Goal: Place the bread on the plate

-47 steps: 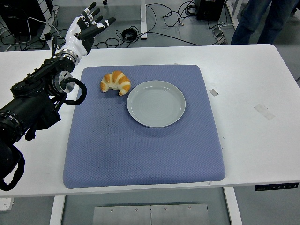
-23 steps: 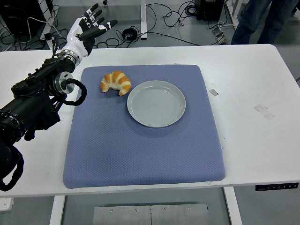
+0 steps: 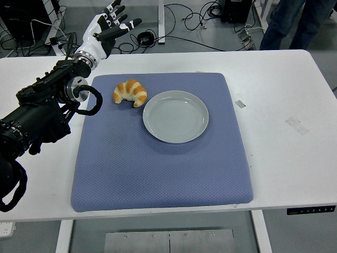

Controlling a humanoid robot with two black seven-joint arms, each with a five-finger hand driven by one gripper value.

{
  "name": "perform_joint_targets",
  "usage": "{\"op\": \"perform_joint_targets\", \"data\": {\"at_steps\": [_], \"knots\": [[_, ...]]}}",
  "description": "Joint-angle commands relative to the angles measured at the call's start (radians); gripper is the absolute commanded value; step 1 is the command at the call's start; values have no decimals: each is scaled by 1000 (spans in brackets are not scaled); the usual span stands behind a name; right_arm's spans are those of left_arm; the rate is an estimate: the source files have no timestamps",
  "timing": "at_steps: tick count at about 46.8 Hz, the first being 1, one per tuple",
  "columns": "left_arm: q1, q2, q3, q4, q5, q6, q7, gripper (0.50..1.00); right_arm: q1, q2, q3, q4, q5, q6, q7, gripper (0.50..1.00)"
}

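Observation:
A golden croissant (image 3: 130, 92) lies on the blue mat (image 3: 158, 158), just left of the empty grey plate (image 3: 175, 116). My left hand (image 3: 109, 27) is white and black, fingers spread and empty, raised beyond the table's far left edge, up and to the left of the croissant and apart from it. The black left arm (image 3: 42, 110) reaches in over the table's left side. My right hand is not in view.
The mat covers the middle of the white table (image 3: 284, 105). Bits of tape (image 3: 296, 125) lie on the table's right side. A person's legs (image 3: 295, 21) stand beyond the far right corner. Cables (image 3: 184, 16) lie on the floor behind.
My left hand has moved to the right and a little farther up, toward the croissant's side. Croissant and plate have not moved.

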Motion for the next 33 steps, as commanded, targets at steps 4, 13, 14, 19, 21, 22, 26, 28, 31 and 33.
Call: {"op": "perform_joint_targets", "data": {"at_steps": [4, 13, 14, 19, 21, 22, 26, 28, 31, 33], "knots": [[1, 0, 10, 4, 0, 6, -1, 978, 0, 0, 0, 0, -1, 0, 0, 1000], [1, 0, 51, 4, -1, 8, -1, 978, 0, 0, 0, 0, -1, 0, 0, 1000], [1, 0, 54, 4, -1, 6, -1, 978, 0, 0, 0, 0, 0, 0, 0, 1000], [-2, 0, 77, 9, 0, 8, -3, 978, 0, 0, 0, 0, -1, 0, 0, 1000], [-2, 0, 87, 11, 0, 8, -3, 978, 0, 0, 0, 0, 0, 0, 0, 1000], [-2, 0, 90, 11, 0, 8, -3, 978, 0, 0, 0, 0, 0, 0, 0, 1000], [-7, 0, 94, 9, 0, 8, -3, 978, 0, 0, 0, 0, -1, 0, 0, 1000], [-7, 0, 94, 9, 0, 8, -4, 978, 0, 0, 0, 0, 0, 0, 0, 1000], [-7, 0, 94, 11, 0, 8, -4, 978, 0, 0, 0, 0, 0, 0, 0, 1000], [-8, 0, 94, 9, -1, 8, -4, 978, 0, 0, 0, 0, -1, 0, 0, 1000]]}}
